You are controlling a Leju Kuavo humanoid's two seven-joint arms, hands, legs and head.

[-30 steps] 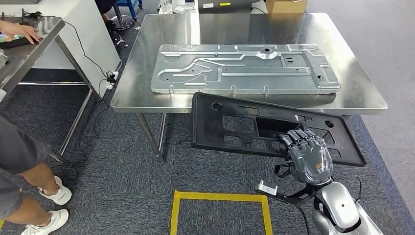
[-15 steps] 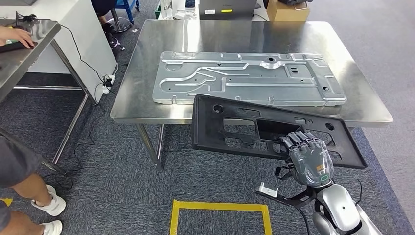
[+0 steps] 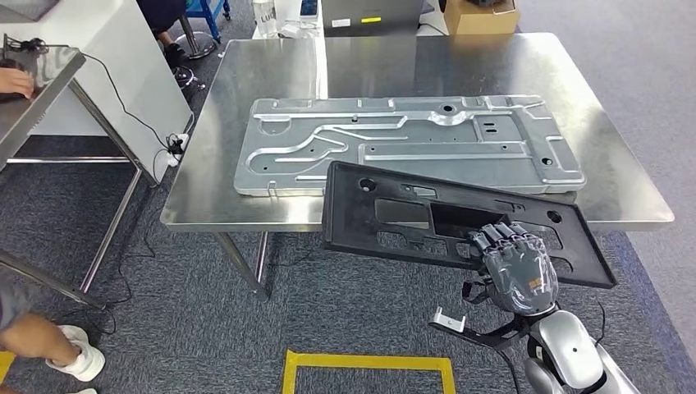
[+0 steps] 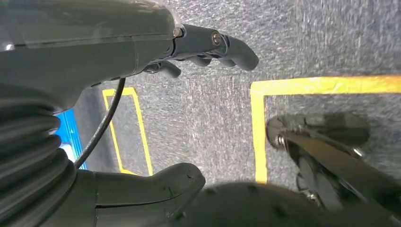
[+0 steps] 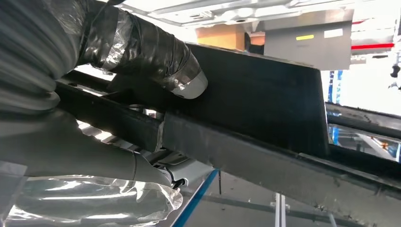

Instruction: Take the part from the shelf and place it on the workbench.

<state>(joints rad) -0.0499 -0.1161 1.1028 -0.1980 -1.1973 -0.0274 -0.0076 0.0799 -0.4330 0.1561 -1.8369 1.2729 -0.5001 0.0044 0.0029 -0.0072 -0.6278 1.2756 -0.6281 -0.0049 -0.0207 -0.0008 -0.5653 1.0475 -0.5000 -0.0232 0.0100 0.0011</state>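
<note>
The right hand [image 3: 515, 267] is gripping the near edge of a long black panel [image 3: 394, 215], its fingers [image 3: 496, 237] curling over the rim while the taped thumb [image 5: 156, 56] is pressing against the panel's underside. The panel is hanging in the air at a slight tilt, its far edge reaching over the front edge of the steel workbench [image 3: 246, 107] and overlapping the near side of a large grey metal plate [image 3: 410, 148] lying flat there. The left hand [image 4: 142, 71] is hanging over grey carpet marked with yellow tape [image 4: 257, 127], its fingers [image 4: 227, 45] spread apart and holding nothing. A cardboard box [image 3: 483, 15] is sitting at the workbench's far edge.
</note>
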